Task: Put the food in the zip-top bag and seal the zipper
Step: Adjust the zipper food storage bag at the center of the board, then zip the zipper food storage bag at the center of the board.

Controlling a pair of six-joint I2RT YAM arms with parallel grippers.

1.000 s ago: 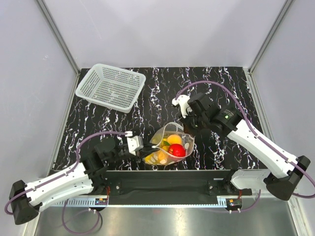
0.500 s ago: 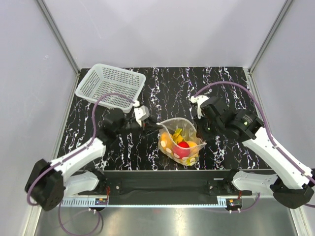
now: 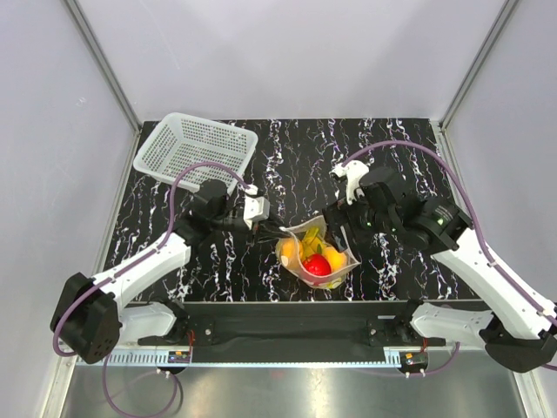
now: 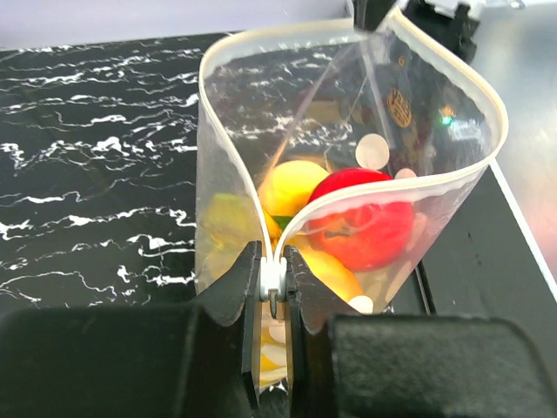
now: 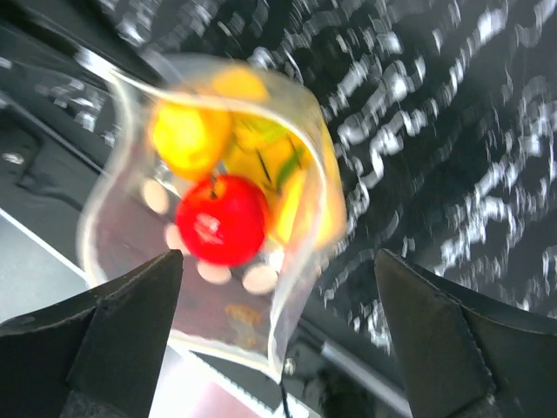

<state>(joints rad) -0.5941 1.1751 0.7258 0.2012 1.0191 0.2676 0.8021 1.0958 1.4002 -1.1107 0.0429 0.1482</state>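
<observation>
Fruit is in the bag, the mouth gapes, and sealing is the job in hand.
From above, the clear crinkly zip-top bag [image 3: 315, 259] stands near the front of the black marbled tabletop [image 3: 287, 157], with the red round fruit [image 3: 318, 265], orange fruit [image 3: 291, 252] and bananas [image 3: 312, 240] inside; I'd pinch the far corner and pull the mouth taut before pressing along it. Left wrist: the left gripper [image 4: 272, 272] is clenched on the near end of the press-seal zipper strip [image 4: 396, 193], which bows wide beyond. Right wrist, blurred: the right gripper [image 5: 277, 261] is spread wide and grasps nothing, with the bag beneath it.

Black white-veined table [image 3: 287, 148] stands between plain pale grey walls [image 3: 287, 52] under even light.
</observation>
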